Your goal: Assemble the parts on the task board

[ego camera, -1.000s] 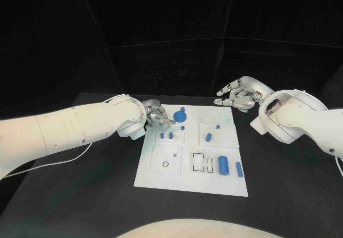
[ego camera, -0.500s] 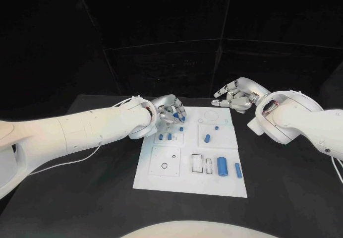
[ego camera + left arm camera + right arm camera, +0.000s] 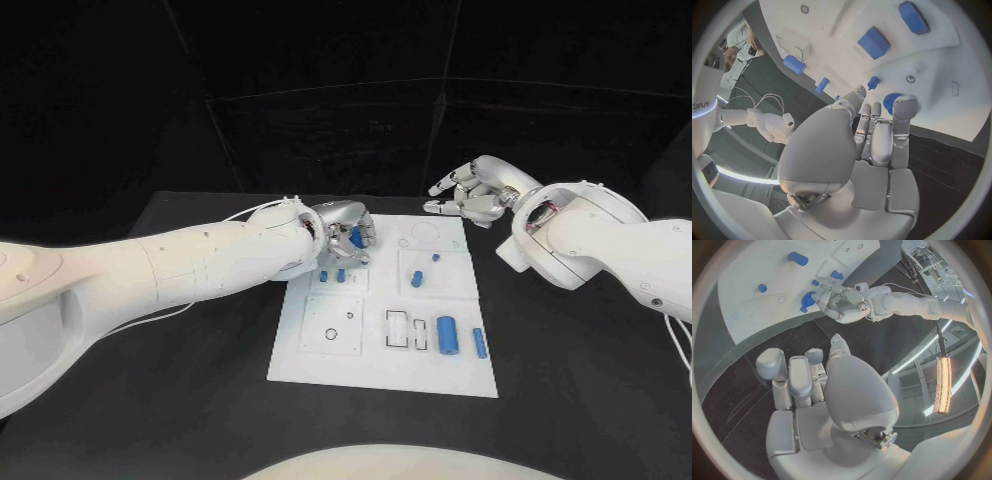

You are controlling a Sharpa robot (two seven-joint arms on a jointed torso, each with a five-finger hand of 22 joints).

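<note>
The white task board [image 3: 378,357] lies in the middle of the table. My left hand [image 3: 345,231] is at its far left corner with its fingers part open over the blue round part [image 3: 355,239], most of which it hides. The left wrist view shows my left hand [image 3: 861,145] with a fingertip over the blue round part [image 3: 891,103]. The right wrist view shows the left hand [image 3: 845,302] beside the same blue round part [image 3: 807,299]. My right hand [image 3: 470,194] hangs beyond the board's far right corner, fingers apart and holding nothing.
Small blue pegs [image 3: 333,273] stand near the left hand, and two more [image 3: 417,279] stand at the board's middle. A blue cylinder [image 3: 447,333] and a thinner blue piece [image 3: 479,343] lie at the near right. Black table surrounds the board.
My left hand has moved from the board's left edge in over the blue round part, hiding it. The right hand has hardly moved.
</note>
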